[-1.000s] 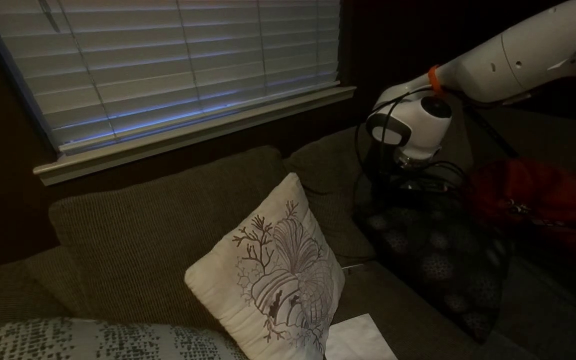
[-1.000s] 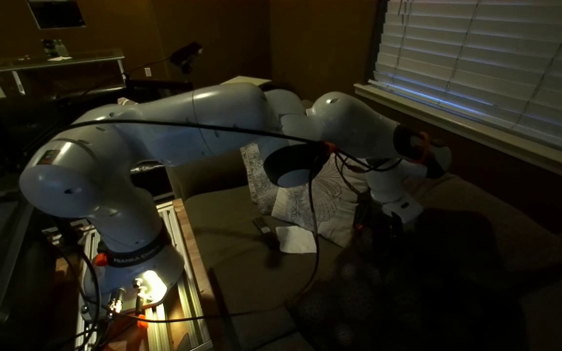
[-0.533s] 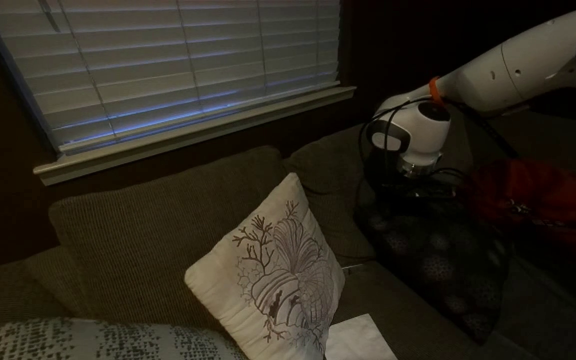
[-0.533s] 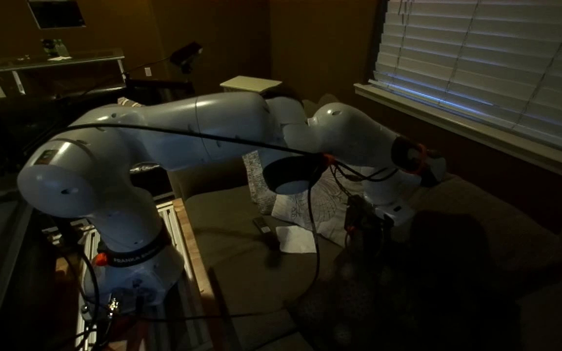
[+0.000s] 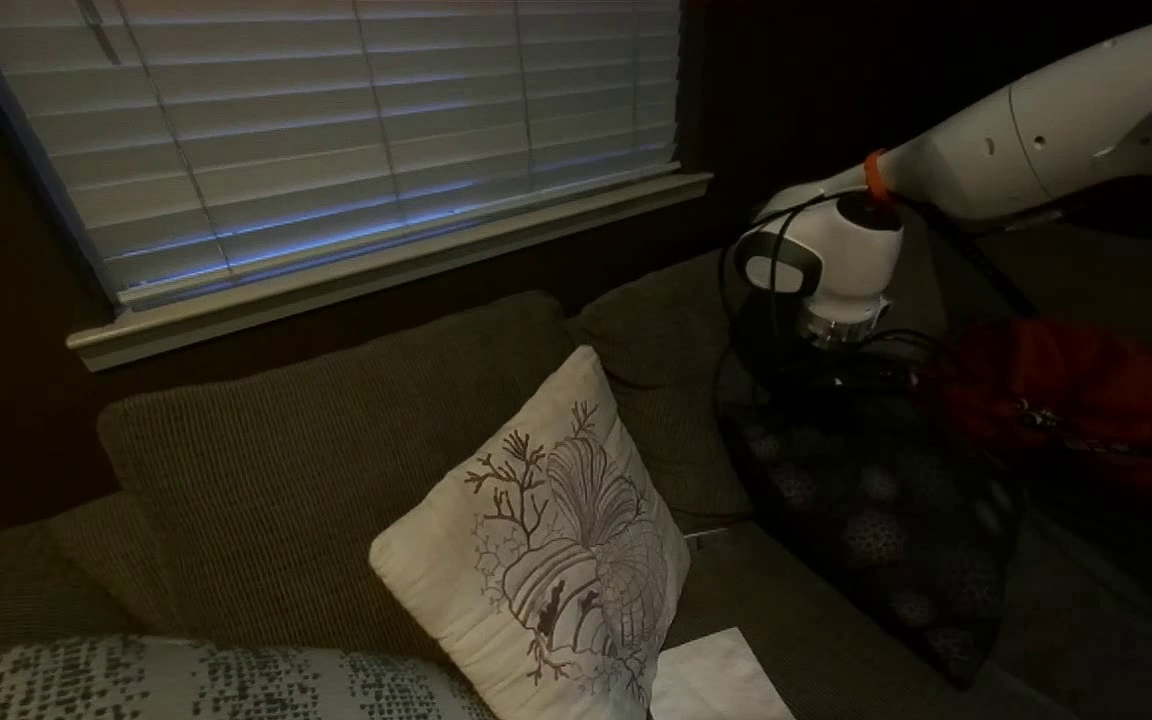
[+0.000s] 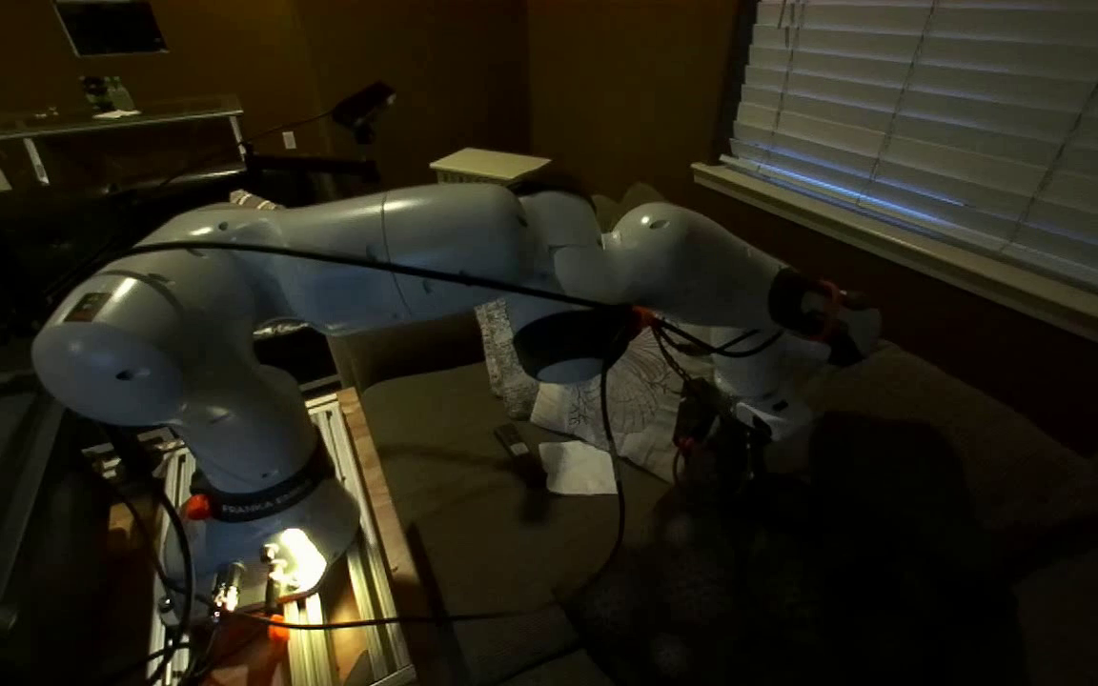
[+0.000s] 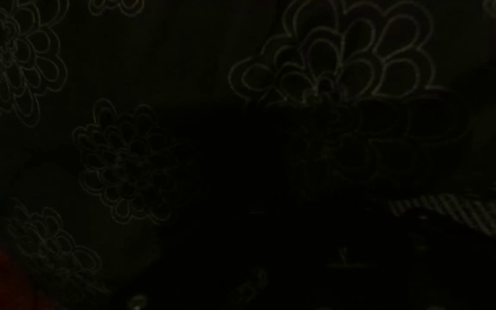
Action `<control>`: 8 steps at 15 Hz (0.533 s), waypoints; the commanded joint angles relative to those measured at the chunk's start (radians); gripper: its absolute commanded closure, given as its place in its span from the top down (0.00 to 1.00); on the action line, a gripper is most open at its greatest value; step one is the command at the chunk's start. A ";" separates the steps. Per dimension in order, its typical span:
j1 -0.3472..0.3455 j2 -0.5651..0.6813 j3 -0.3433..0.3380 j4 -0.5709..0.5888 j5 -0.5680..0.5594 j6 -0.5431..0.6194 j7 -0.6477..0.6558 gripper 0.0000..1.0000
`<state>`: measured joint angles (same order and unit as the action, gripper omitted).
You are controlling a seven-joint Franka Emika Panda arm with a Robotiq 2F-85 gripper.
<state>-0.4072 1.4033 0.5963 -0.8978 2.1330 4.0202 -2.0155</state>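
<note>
In an exterior view I see the dark cushion (image 5: pixel 876 540) below my gripper (image 5: pixel 818 402), its long edge slanting far left to near right; whether I'm clamped on it or apart, I can't tell

The brown ribbed-fabric sofa (image 5: pixel 336 480) is faced from above in an exterior view, white slatted blinds (image 5: pixel 356 130) at eleven o'clock; in an exterior view the white jointed robot arm (image 6: pixel 454 229) is seen side-on, blinds at two o'clock. All three are shared by both exterior views. In the wrist view a black flower-patterned cushion (image 7: pixel 187 64) is shown close up.
</note>
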 commanded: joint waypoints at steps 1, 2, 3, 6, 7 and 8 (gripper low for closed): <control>-0.013 -0.010 0.027 0.007 0.029 0.042 -0.001 0.00; -0.012 -0.022 0.029 -0.003 0.031 0.048 0.013 0.00; -0.013 -0.033 0.032 -0.012 0.033 0.053 0.026 0.00; 0.014 -0.090 -0.009 -0.050 0.078 0.074 0.085 0.01; 0.022 -0.107 -0.019 -0.061 0.089 0.085 0.109 0.01; 0.029 -0.121 -0.024 -0.071 0.102 0.095 0.121 0.01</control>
<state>-0.4030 1.3582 0.5966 -0.9059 2.1739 4.0833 -1.9549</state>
